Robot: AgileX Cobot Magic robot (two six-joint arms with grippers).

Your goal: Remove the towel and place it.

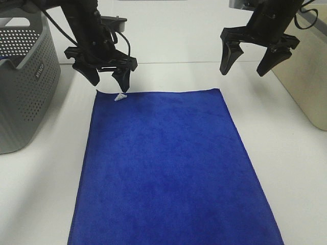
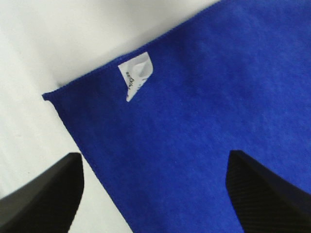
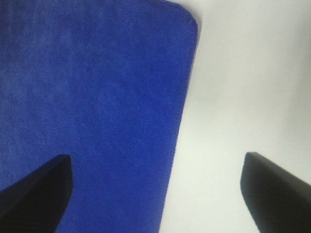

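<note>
Fingers (image 1: 122, 79) of the left gripper (image 1: 108, 83) and right gripper (image 1: 244, 71) hang wide apart, empty, above far corners of the flat towel (image 1: 168, 163) (white tag (image 1: 120, 97) beneath the left).

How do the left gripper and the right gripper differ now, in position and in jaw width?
The left gripper hangs low, close above the corner of the towel that carries the white tag; the right gripper hangs higher, by the plain far corner. The left gripper's jaws stand narrower than the right gripper's. Both are open and hold nothing.
</note>
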